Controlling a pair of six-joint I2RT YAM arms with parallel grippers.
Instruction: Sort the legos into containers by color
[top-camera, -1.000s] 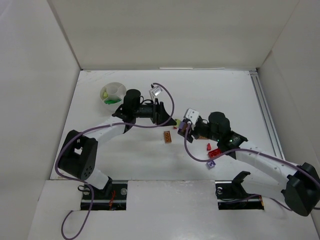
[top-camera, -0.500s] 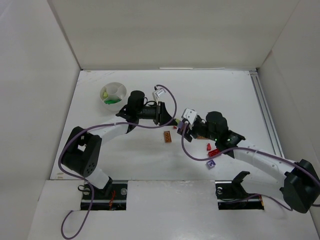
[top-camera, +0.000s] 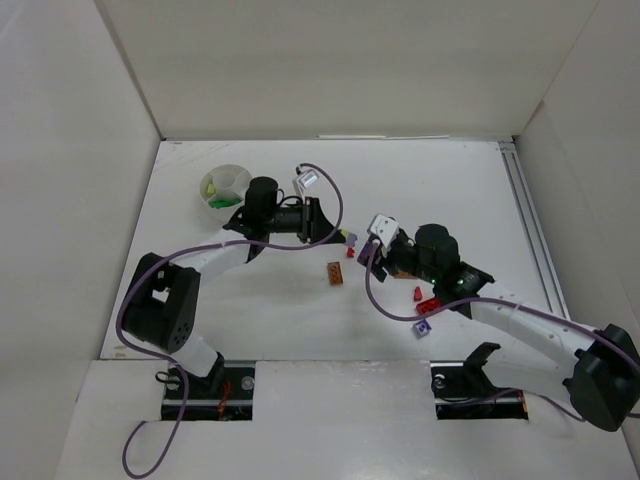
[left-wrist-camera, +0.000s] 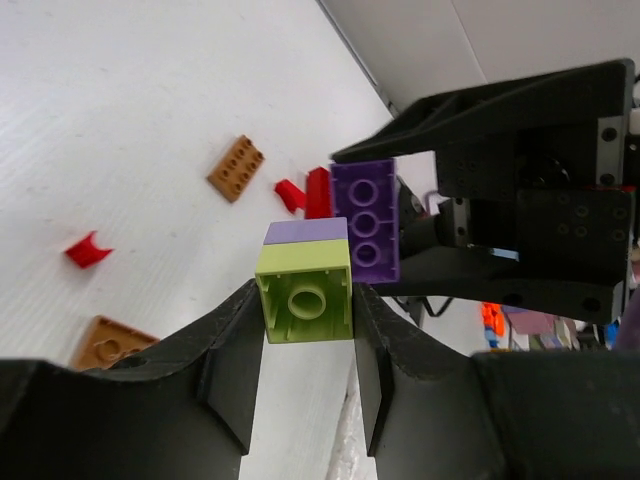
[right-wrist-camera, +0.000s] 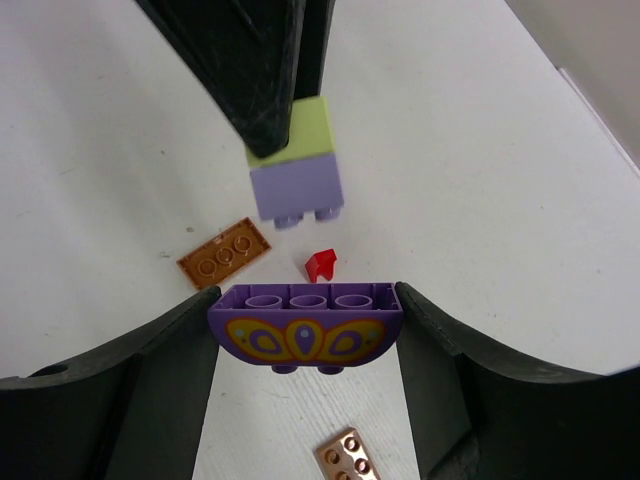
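Observation:
My left gripper (left-wrist-camera: 306, 300) is shut on a lime-yellow lego (left-wrist-camera: 304, 295) that has a pale purple lego (left-wrist-camera: 306, 232) stuck on its far end. The pair hangs above the table just left of my right gripper (right-wrist-camera: 305, 310). That gripper is shut on a darker purple curved lego (right-wrist-camera: 305, 325) with a yellow pattern. In the top view the left gripper (top-camera: 338, 233) and the right gripper (top-camera: 368, 256) face each other mid-table. The round white dish (top-camera: 227, 187) of containers stands at the back left, with green and lime pieces inside.
Loose on the table lie an orange-brown plate (top-camera: 334, 273), a tiny red piece (top-camera: 350, 252), two red pieces (top-camera: 418, 293) near the right arm, and a pale purple brick (top-camera: 423, 328). White walls enclose the table on three sides.
The left jaws have closed on the lime-yellow lego. The left gripper has then drawn slightly left, away from the right gripper, taking the stacked pair with it. The right arm has barely moved.

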